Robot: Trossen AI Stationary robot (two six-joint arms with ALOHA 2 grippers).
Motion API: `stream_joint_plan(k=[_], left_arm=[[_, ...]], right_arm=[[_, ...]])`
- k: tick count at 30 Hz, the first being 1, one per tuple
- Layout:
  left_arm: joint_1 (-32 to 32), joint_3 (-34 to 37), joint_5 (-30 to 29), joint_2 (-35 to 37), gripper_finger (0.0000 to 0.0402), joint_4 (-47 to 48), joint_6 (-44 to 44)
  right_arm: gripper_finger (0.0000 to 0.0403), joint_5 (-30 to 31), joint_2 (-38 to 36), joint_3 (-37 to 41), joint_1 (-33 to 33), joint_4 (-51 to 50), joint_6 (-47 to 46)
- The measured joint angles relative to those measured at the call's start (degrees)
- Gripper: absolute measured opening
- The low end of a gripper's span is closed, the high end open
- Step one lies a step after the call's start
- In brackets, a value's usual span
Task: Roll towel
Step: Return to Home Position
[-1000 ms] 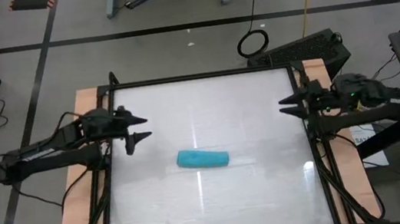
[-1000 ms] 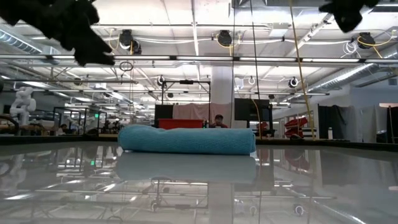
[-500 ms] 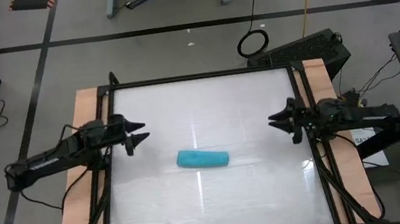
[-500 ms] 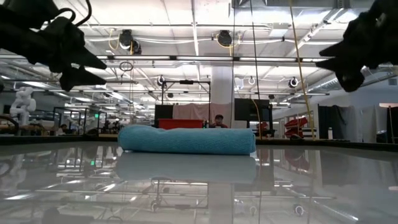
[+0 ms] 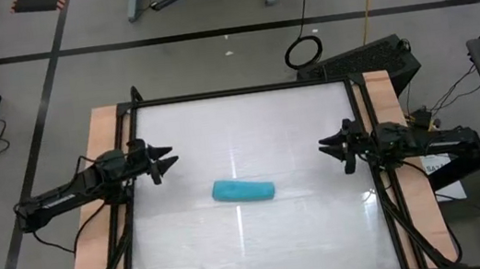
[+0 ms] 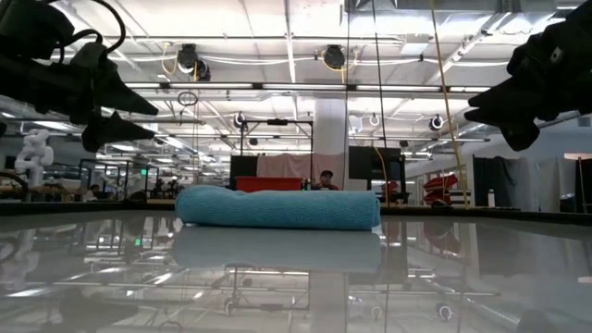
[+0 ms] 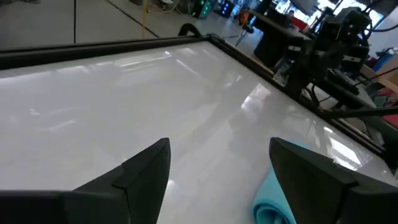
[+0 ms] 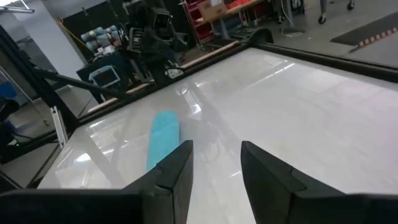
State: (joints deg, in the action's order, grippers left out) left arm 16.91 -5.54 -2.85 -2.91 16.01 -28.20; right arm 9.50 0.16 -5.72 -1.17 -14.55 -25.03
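At the middle of the table [image 5: 248, 124], rolled towel [image 5: 243, 190], unheld, liable to spring loose; left gripper [image 5: 169, 157] partly open, right gripper [image 5: 330, 150] less so, both empty at side edges.

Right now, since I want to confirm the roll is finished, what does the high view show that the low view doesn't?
Only the high view: the whole white table, with the towel lying near its middle as a short roll, the left gripper by the left edge and the right gripper by the right edge, each well apart from it. Only the low view: the roll's side profile, its reflection in the tabletop, and a person far behind. Both: the towel rolled, with both grippers partly open and off it.
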Motion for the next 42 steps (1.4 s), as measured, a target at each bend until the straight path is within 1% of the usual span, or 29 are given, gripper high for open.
stream_joint_plan(k=[6, 42], left_arm=[[0.0, -0.1, 0.7, 0.0, 0.0279, 0.6, 0.0], [0.0, 0.0, 1.1, 0.0, 0.0279, 0.7, 0.1]], right_arm=[[0.0125, 0.9, 0.0, 0.0, 0.0, -0.1, 0.6], [0.0125, 0.9, 0.0, 0.0, 0.0, -0.1, 0.6]])
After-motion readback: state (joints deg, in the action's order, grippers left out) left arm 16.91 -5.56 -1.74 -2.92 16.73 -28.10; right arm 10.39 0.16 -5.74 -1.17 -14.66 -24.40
